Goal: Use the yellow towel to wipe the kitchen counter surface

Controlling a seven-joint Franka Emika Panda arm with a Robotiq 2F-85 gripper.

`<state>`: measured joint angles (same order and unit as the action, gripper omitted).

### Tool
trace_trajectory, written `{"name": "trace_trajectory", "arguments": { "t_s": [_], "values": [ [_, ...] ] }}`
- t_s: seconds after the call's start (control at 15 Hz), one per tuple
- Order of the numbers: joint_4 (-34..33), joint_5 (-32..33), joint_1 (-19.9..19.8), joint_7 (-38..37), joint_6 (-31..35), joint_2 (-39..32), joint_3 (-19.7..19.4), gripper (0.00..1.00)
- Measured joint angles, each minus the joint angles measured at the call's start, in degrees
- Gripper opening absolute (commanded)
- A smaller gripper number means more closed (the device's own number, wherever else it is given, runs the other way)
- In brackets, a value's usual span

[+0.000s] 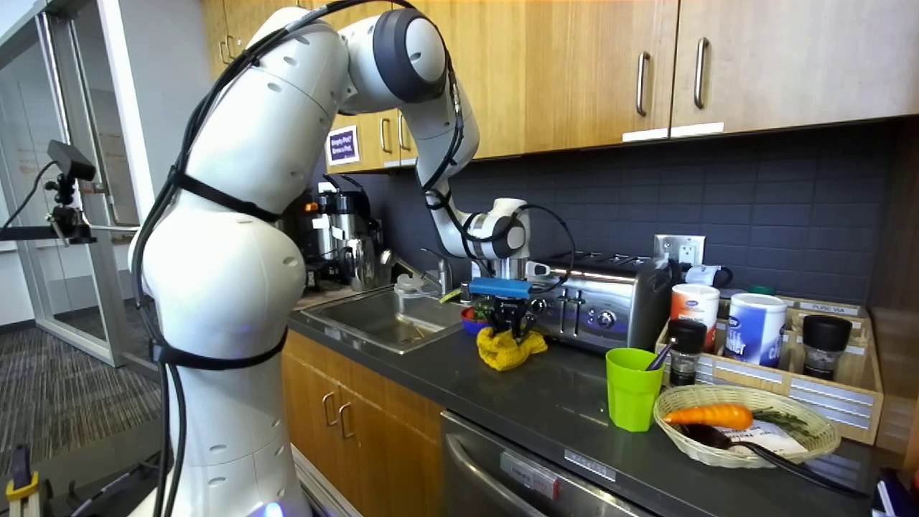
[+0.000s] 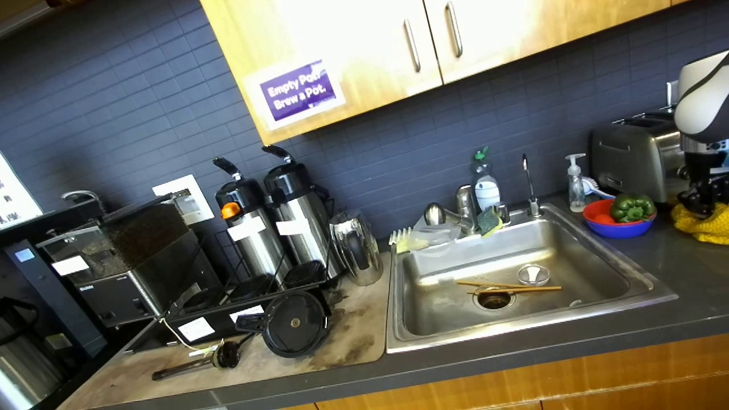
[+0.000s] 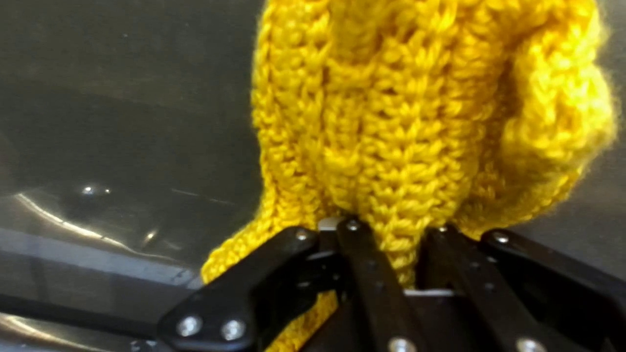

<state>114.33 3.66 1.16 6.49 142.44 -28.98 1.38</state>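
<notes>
The yellow knitted towel (image 1: 505,352) is bunched up on the dark kitchen counter (image 1: 553,402), in front of the toaster. It also shows at the right edge of an exterior view (image 2: 706,226) and fills the upper middle of the wrist view (image 3: 391,127). My gripper (image 1: 511,329) points down and is shut on the towel. In the wrist view a fold is pinched between the fingers (image 3: 386,232), with loose cloth spreading on both sides. The towel's underside appears to touch the counter. The fingertips are buried in the cloth.
A steel toaster (image 1: 596,305) stands right behind the gripper. A red and blue bowl (image 2: 618,229) with a green pepper sits between towel and sink (image 2: 638,285). A green cup (image 1: 632,395), a wicker basket (image 1: 818,438) with a carrot, and a wooden organizer (image 1: 858,402) stand farther along the counter.
</notes>
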Motion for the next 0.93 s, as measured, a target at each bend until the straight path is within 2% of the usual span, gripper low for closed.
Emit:
{"name": "trace_trajectory", "arguments": {
  "t_s": [0.33, 0.93],
  "values": [
    [-0.3, -4.6, -2.4, -0.1, 0.2, -0.1, -0.1, 0.05],
    [-1.3, -15.4, -15.3, 0.3, 3.1, -1.0, -2.5, 0.05]
  ]
}}
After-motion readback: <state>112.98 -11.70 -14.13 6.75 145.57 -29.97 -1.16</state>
